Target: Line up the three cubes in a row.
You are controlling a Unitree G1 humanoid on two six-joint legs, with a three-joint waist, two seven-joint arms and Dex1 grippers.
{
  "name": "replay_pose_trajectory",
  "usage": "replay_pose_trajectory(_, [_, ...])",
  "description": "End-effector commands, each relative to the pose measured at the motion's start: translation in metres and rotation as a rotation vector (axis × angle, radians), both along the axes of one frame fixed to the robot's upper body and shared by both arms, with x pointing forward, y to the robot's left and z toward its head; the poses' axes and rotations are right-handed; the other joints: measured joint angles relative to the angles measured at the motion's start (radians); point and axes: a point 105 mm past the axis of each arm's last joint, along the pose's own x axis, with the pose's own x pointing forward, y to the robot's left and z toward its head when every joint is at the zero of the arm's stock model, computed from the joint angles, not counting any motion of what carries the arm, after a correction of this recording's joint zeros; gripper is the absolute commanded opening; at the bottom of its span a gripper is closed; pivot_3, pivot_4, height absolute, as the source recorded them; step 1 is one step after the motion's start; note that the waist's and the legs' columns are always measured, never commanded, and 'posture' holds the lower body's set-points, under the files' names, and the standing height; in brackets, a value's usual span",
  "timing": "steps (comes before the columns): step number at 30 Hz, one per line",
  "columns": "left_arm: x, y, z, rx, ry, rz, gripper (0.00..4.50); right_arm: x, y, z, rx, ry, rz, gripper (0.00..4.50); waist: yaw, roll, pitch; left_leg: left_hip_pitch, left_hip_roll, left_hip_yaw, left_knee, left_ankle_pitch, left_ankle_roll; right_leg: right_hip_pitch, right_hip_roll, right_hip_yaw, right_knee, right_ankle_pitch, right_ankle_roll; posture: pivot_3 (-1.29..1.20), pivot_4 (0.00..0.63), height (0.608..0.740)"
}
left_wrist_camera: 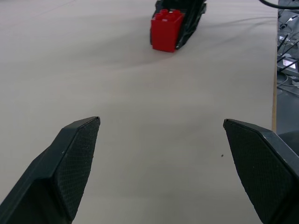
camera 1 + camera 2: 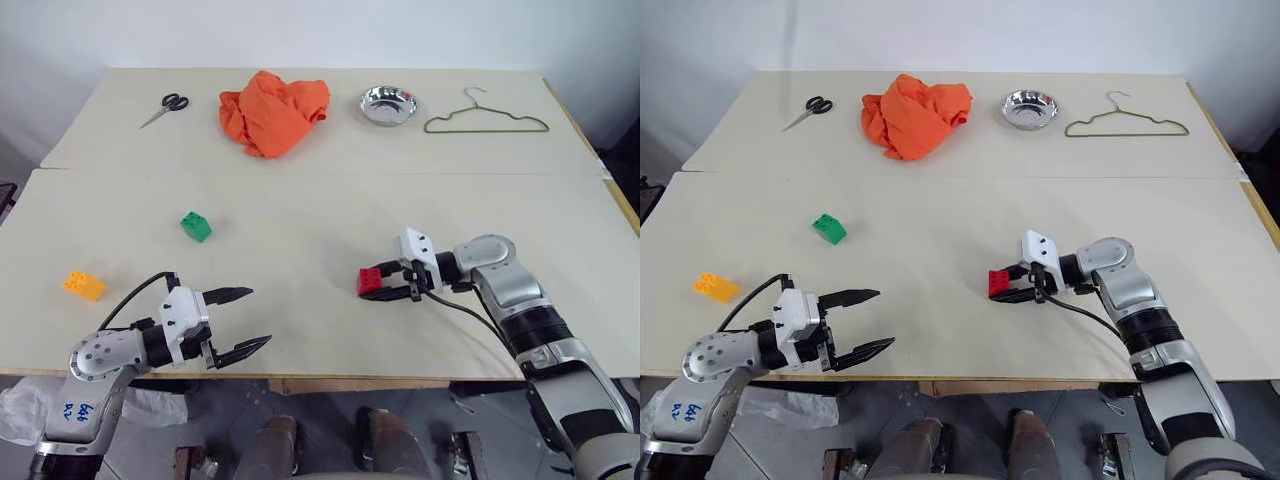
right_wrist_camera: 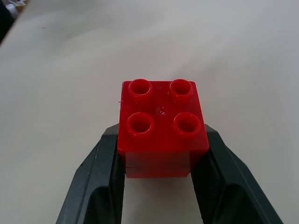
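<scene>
Yellow-orange cube [image 2: 84, 285] lay at far left of table [image 2: 300, 240], just left of and beyond left gripper [image 2: 243, 320]. Left gripper hovered near front edge, fingers spread wide, nothing between them. Green cube [image 2: 196, 226] sat farther back, beyond that gripper, apart from it. Red cube [image 2: 370, 282] stood studs up, right of centre, pinched between fingers of right gripper [image 2: 384, 283].

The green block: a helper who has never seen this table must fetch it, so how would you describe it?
On the near half of the table, look left of centre, well in front of the orange cloth. The green block sits alone there, free of either gripper, unlike the red block and like the yellow block near the left edge.
</scene>
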Motion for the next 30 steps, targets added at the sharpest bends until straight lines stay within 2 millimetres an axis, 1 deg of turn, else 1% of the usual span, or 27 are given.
replay_pose_trajectory(1, [-0.004, -0.004, 0.007, -0.004, -0.032, 0.001, 4.5, 0.004, 0.001, 0.005, 0.019, -0.05, 0.0, 1.5, -0.003, 0.0, 0.0, 0.0, 0.0, 0.0, 0.0, 0.0, 0.0, 0.0, 0.0, 0.0, 0.0, 0.0, 0.0, 0.0, 0.15, 0.74])
replay_pose_trajectory(5, [-0.006, -0.001, 0.009, -0.004, -0.029, 0.017, 4.5, -0.005, 0.003, 0.002, 0.028, -0.06, 0.053, 1.5, -0.003, 0.0, 0.0, 0.0, 0.0, 0.0, 0.0, 0.0, 0.0, 0.0, 0.0, 0.0, 0.0, 0.0, 0.0, 0.0, 0.15, 0.74])
replay_pose_trajectory(7, [-0.006, -0.001, 0.008, -0.003, -0.028, 0.015, 4.5, -0.005, 0.005, 0.002, 0.034, -0.072, 0.055, 1.5, -0.003, 0.0, 0.0, 0.001, 0.0, 0.0, 0.0, 0.0, 0.0, 0.0, 0.0, 0.0, 0.0, 0.0, 0.0, 0.0, 0.15, 0.74])
replay_pose_trajectory(9, [-0.005, 0.0, 0.009, -0.001, -0.031, 0.019, 4.5, -0.004, 0.003, 0.001, 0.027, -0.058, 0.054, 2.25, -0.003, 0.0, 0.0, 0.001, 0.0, 0.0, 0.001, 0.0, 0.0, 0.0, 0.0, 0.0, 0.0, 0.0, 0.0, 0.0, 0.15, 0.74])
replay_pose_trajectory(11, [-0.003, 0.003, 0.01, -0.004, -0.046, 0.043, 4.5, -0.003, 0.001, 0.004, 0.031, -0.07, 0.049, 2.87, -0.003, 0.0, 0.0, 0.001, 0.0, 0.0, 0.001, 0.0, 0.0, 0.0, 0.0, 0.0, 0.0, 0.0, 0.0, 0.0, 0.15, 0.74])
replay_pose_trajectory(14, [0.006, 0.019, 0.02, -0.015, -0.137, 0.166, 4.5, 0.001, -0.002, 0.025, 0.11, -0.074, 0.02, 3.89, -0.003, 0.0, 0.0, 0.001, 0.0, 0.0, 0.001, 0.0, 0.0, 0.0, 0.0, 0.0, 0.0, 0.0, 0.0, 0.0, 0.15, 0.74])
replay_pose_trajectory(15, [0.008, 0.028, 0.025, -0.047, -0.159, 0.237, 4.5, -0.003, -0.005, 0.033, 0.119, -0.085, 0.041, 4.26, -0.002, 0.0, 0.0, 0.001, 0.0, 0.0, 0.001, 0.0, 0.0, 0.0, 0.0, 0.0, 0.0, 0.0, 0.0, 0.0, 0.15, 0.74])
replay_pose_trajectory(16, [0.007, 0.037, 0.027, -0.084, -0.16, 0.299, 4.5, -0.007, -0.009, 0.04, 0.127, -0.096, 0.06, 4.49, -0.002, 0.001, 0.0, 0.0, 0.0, 0.0, 0.001, 0.0, 0.0, 0.0, 0.0, 0.0, 0.0, 0.0, 0.0, 0.0, 0.15, 0.74])
replay_pose_trajectory(17, [0.004, 0.045, 0.027, -0.107, -0.155, 0.352, 4.5, -0.011, -0.011, 0.043, 0.135, -0.099, 0.074, 4.49, -0.001, 0.001, 0.0, 0.0, 0.0, 0.0, 0.001, 0.0, 0.0, 0.0, 0.0, 0.0, 0.0, 0.0, 0.0, 0.0, 0.15, 0.74])
replay_pose_trajectory(19, [-0.002, 0.053, 0.023, -0.117, -0.149, 0.412, 4.5, -0.017, -0.014, 0.046, 0.15, -0.091, 0.092, 4.49, -0.002, 0.001, 0.0, 0.0, 0.0, 0.0, 0.0, 0.0, 0.0, 0.0, 0.0, 0.0, 0.0, 0.0, 0.0, 0.0, 0.15, 0.74])
replay_pose_trajectory(20, [-0.008, 0.064, 0.019, -0.131, -0.146, 0.486, 4.5, -0.023, -0.019, 0.049, 0.176, -0.102, 0.102, 4.49, -0.001, 0.001, 0.0, 0.0, 0.001, 0.0, 0.0, 0.0, -0.001, 0.001, 0.0, 0.0, 0.0, 0.0, 0.0, 0.0, 0.15, 0.74])
replay_pose_trajectory(21, [-0.016, 0.078, 0.013, -0.156, -0.143, 0.589, 4.5, -0.03, -0.024, 0.055, 0.245, -0.114, 0.116, 4.49, -0.002, 0.0, 0.0, 0.0, 0.001, 0.0, 0.0, 0.0, -0.001, 0.001, 0.0, 0.0, 0.0, 0.0, 0.0, 0.0, 0.15, 0.74])
replay_pose_trajectory(22, [-0.023, 0.088, 0.009, -0.171, -0.141, 0.663, 4.5, -0.035, -0.027, 0.059, 0.295, -0.124, 0.125, 4.49, -0.001, 0.0, 0.0, 0.001, 0.001, 0.0, -0.001, -0.001, 0.0, 0.001, 0.0, 0.0, -0.001, 0.0, 0.0, 0.0, 0.15, 0.74])
replay_pose_trajectory(23, [-0.029, 0.097, 0.006, -0.194, -0.135, 0.734, 4.5, -0.036, -0.03, 0.065, 0.36, -0.155, 0.102, 4.49, 0.0, -0.001, 0.001, 0.001, 0.001, 0.0, -0.001, -0.001, 0.0, 0.002, 0.0, 0.0, -0.001, 0.0, 0.0, 0.0, 0.15, 0.74])
replay_pose_trajectory(24, [-0.033, 0.102, 0.004, -0.207, -0.131, 0.771, 4.5, -0.036, -0.032, 0.068, 0.401, -0.175, 0.082, 4.49, 0.001, -0.001, 0.001, 0.0, 0.001, 0.0, -0.001, -0.001, 0.0, 0.002, 0.0, 0.0, -0.003, 0.0, 0.0, 0.0, 0.15, 0.74])
replay_pose_trajectory(25, [-0.039, 0.112, -0.001, -0.215, -0.135, 0.841, 4.5, -0.035, -0.036, 0.067, 0.421, -0.18, 0.047, 4.49, 0.002, -0.001, 0.001, 0.0, 0.001, 0.0, 0.0, -0.002, 0.0, 0.002, 0.0, 0.0, -0.005, 0.0, 0.0, 0.0, 0.15, 0.74])
replay_pose_trajectory(27, [-0.056, 0.135, -0.015, -0.27, -0.114, 1.011, 4.5, -0.039, -0.046, 0.057, 0.469, -0.215, 0.016, 4.49, 0.007, -0.001, 0.001, 0.001, 0.001, 0.0, 0.001, -0.001, 0.0, 0.002, 0.0, 0.0, -0.004, 0.0, 0.0, 0.0, 0.15, 0.74])
replay_pose_trajectory(29, [-0.067, 0.144, -0.022, -0.302, -0.099, 1.096, 4.5, -0.041, -0.057, 0.046, 0.506, -0.249, -0.03, 4.49, 0.011, -0.002, 0.001, 0.003, 0.001, 0.0, 0.001, -0.001, 0.0, 0.005, 0.0, 0.0, -0.005, 0.0, 0.0, 0.0, 0.15, 0.74])
replay_pose_trajectory(30, [-0.067, 0.143, -0.024, -0.319, -0.093, 1.102, 4.5, -0.042, -0.061, 0.04, 0.494, -0.216, -0.031, 4.49, 0.014, -0.003, 0.001, 0.004, 0.001, 0.0, 0.001, -0.001, 0.0, 0.006, 0.0, 0.0, -0.005, 0.0, 0.0, 0.0, 0.15, 0.74])
